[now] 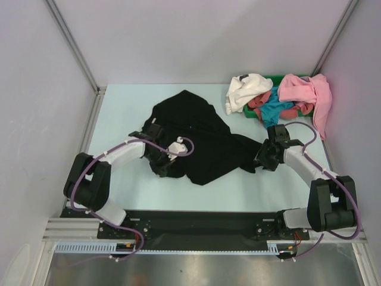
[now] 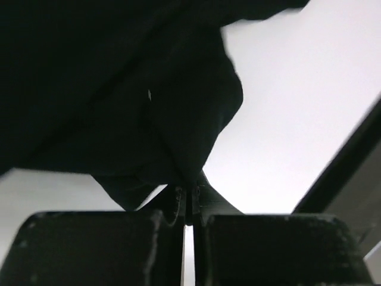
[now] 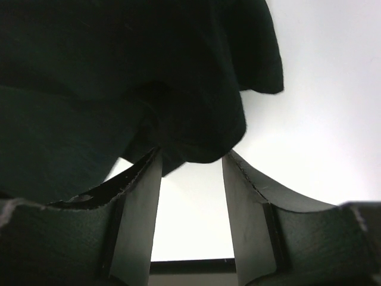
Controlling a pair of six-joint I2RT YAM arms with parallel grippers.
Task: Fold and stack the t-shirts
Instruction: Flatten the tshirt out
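A black t-shirt (image 1: 196, 140) lies crumpled and spread in the middle of the table. My left gripper (image 1: 163, 163) sits at its left front edge; in the left wrist view the jaws (image 2: 188, 192) are shut, pinching a fold of the black cloth (image 2: 131, 107). At the shirt's right corner is my right gripper (image 1: 262, 158). It stands open in the right wrist view (image 3: 191, 158), with a rounded edge of the black t-shirt (image 3: 196, 128) hanging between its fingertips. White (image 1: 246, 89), pink (image 1: 305, 90), teal (image 1: 276, 110) and red (image 1: 256, 103) t-shirts lie heaped at the back right.
The heap of shirts spills over a green bin (image 1: 269, 77) in the back right corner. Grey walls close in the table on the left, back and right. Bare pale tabletop (image 1: 125, 101) shows to the left of and behind the black shirt.
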